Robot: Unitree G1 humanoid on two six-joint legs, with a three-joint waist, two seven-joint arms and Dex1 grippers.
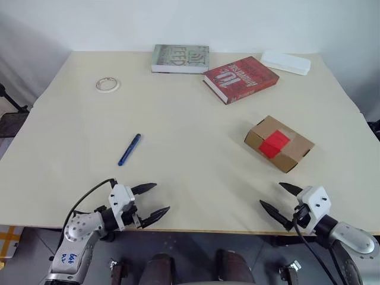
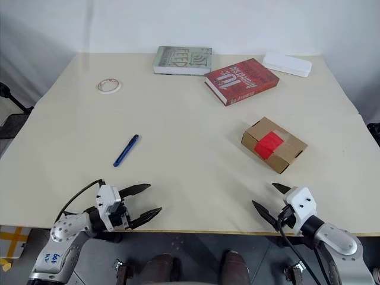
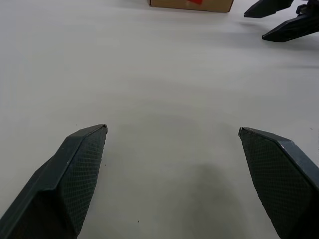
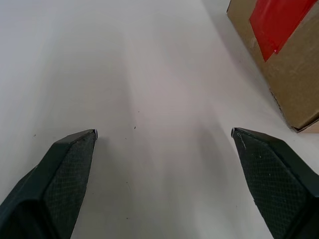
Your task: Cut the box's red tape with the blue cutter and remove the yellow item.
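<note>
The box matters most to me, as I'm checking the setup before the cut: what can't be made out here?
- Contents of the box: hidden in the eye views; flaps closed under the red tape.
- Box in the left wrist view: cut off by the picture's edge.
- Blue cutter: its blade is too small to make out.

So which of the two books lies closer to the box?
The red book; the grey-green book lies farther left along the far edge, away from the box.

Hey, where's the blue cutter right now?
In the head views, the blue cutter lies on the table's left half, just beyond the open left gripper, nearer than the tape roll.
</note>
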